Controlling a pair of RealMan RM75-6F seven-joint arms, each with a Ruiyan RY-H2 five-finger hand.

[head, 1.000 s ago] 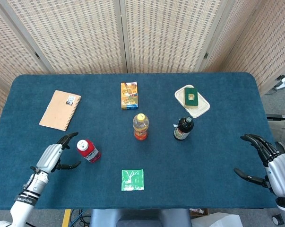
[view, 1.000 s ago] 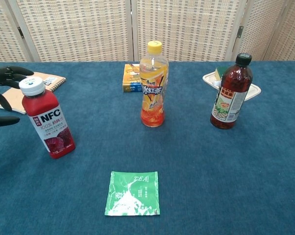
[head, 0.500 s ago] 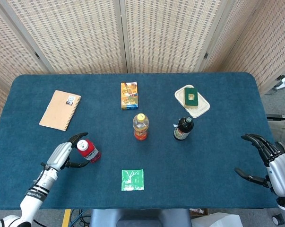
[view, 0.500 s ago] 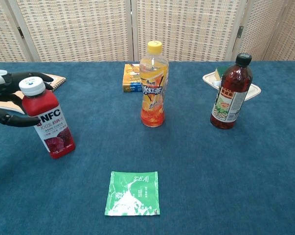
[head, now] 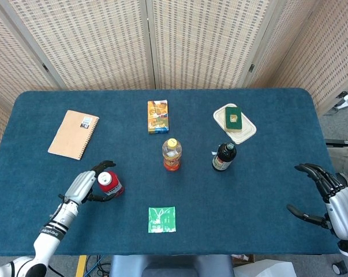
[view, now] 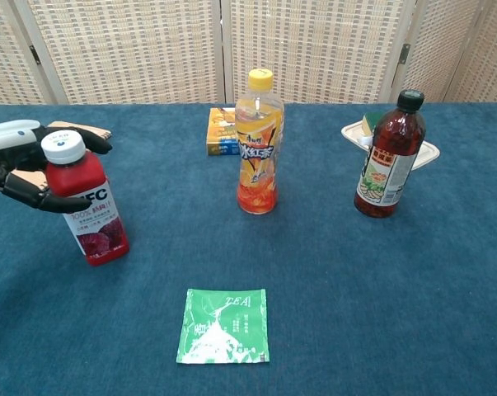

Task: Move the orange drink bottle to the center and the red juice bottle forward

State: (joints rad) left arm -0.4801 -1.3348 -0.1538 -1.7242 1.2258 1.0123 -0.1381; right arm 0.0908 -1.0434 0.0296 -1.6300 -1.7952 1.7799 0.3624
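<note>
The left hand (view: 21, 169) has closed in from the side since a moment ago and now wraps its dark fingers (view: 58, 204) around the upper part of the red juice bottle (view: 87, 202), which has tipped slightly and shifted a touch toward the middle. The bottle stands at the front left of the blue table (head: 266, 184), just left of the green tea sachet (head: 162, 220). The orange drink bottle (head: 171, 154) stands upright at the table's centre, with a dark tea bottle (head: 224, 157) to its right. The right hand (head: 329, 199) hangs off the table's right edge, fingers spread and holding nothing. Farther back lie a spiral notebook (head: 74, 134), a small snack box (head: 157, 116) and a white tray (head: 243, 134) carrying a green sponge (head: 233, 117).
</note>
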